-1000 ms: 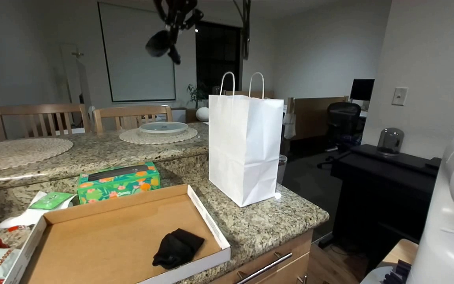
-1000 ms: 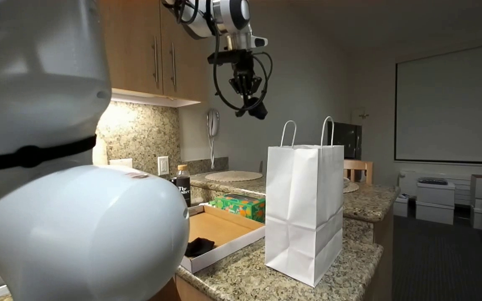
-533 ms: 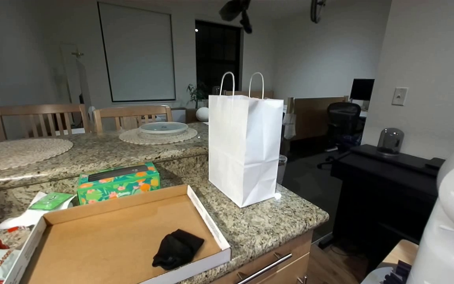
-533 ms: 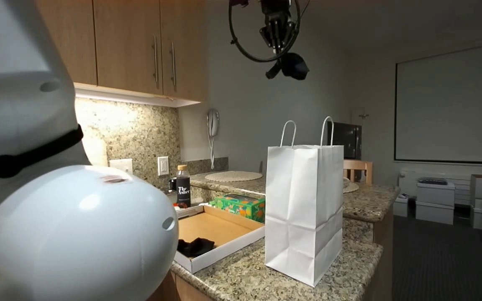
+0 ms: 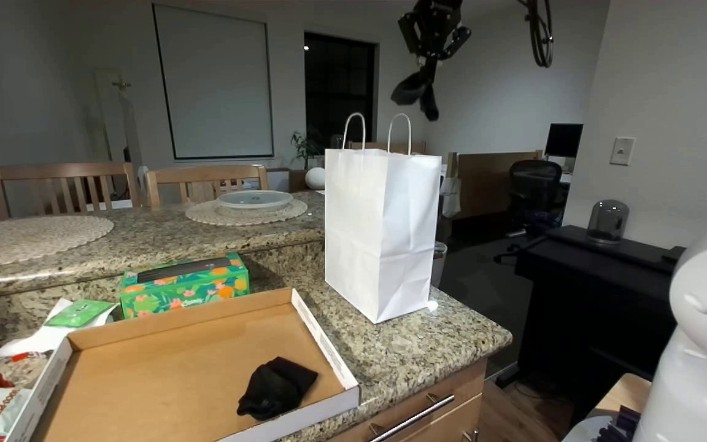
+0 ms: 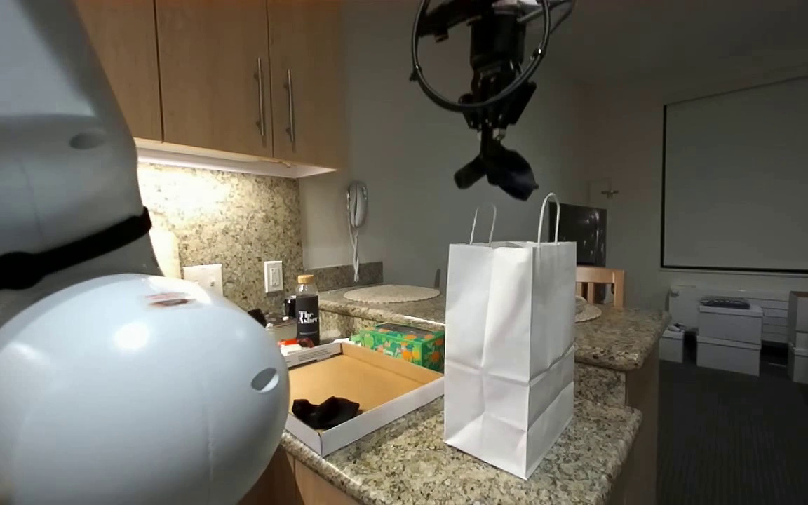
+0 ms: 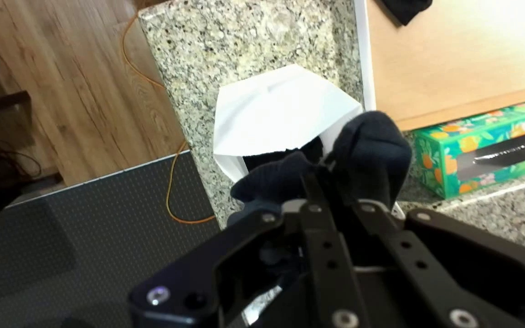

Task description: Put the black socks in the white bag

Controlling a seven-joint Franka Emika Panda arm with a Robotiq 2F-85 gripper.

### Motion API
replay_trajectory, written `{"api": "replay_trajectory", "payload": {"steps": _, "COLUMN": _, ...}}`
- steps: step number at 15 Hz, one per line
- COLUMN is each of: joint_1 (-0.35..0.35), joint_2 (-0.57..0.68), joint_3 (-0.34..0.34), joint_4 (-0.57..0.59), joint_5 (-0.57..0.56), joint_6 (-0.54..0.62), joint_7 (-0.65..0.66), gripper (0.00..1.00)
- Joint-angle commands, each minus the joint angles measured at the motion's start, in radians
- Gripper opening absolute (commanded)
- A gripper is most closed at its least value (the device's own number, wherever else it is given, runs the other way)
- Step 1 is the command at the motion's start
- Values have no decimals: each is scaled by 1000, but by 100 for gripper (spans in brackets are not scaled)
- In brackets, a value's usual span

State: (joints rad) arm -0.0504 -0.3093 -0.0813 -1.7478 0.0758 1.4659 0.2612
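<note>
1. My gripper (image 6: pixel 493 140) is narrow now, with its jaws pressed on a dark sock bundle (image 6: pixel 510 172). The bundle hangs down in two parts, one on each side of the jaws. Whether it is a single sock or a pair, I cannot tell.

2. The white bag (image 5: pixel 384 233) stands upright on the granite counter (image 5: pixel 402 350). In both exterior views I hold the bundle above it, near the level of its handles (image 5: pixel 400 115). In the wrist view the bundle overlaps the edge of the opening, but I cannot tell from this if they touch.

3. Done, as I judge it: this bundle is grasped, lifted, and the carry to the bag is almost complete.

4. Left to do: centre the bundle over the opening, lower it between the handles, and let it go. The release is not yet made.

5. A black sock bundle (image 5: pixel 277 388) lies in the cardboard tray (image 5: pixel 169 362), near one corner. If the task means all the black socks, then this one also remains for me.

6. Inside the bag I see only darkness in the wrist view, so I cannot tell whether any sock is already there.
</note>
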Motion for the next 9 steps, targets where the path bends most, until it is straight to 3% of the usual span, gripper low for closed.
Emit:
{"api": "replay_trajectory", "payload": {"steps": 1, "joint_1": -8, "joint_2": 92, "joint_3": 28, "joint_4": 20, "joint_5": -39, "joint_6": 0, "joint_7": -27, "gripper": 9}}
{"api": "replay_trajectory", "payload": {"steps": 5, "joint_1": -2, "joint_2": 206, "joint_3": 27, "joint_4": 114, "joint_5": -7, "joint_6": -4, "joint_7": -30, "gripper": 7}}
{"api": "replay_trajectory", "payload": {"steps": 6, "joint_1": -1, "joint_2": 234, "joint_3": 25, "joint_4": 149, "joint_5": 10, "joint_6": -14, "joint_7": -34, "gripper": 33}}
{"api": "replay_trajectory", "payload": {"steps": 7, "joint_1": 1, "joint_2": 252, "joint_3": 26, "joint_4": 171, "joint_5": 19, "joint_6": -15, "joint_7": -33, "gripper": 33}}
{"api": "replay_trajectory", "payload": {"steps": 9, "joint_1": 4, "joint_2": 282, "joint_3": 30, "joint_4": 212, "joint_5": 33, "joint_6": -13, "joint_7": -23, "gripper": 45}}
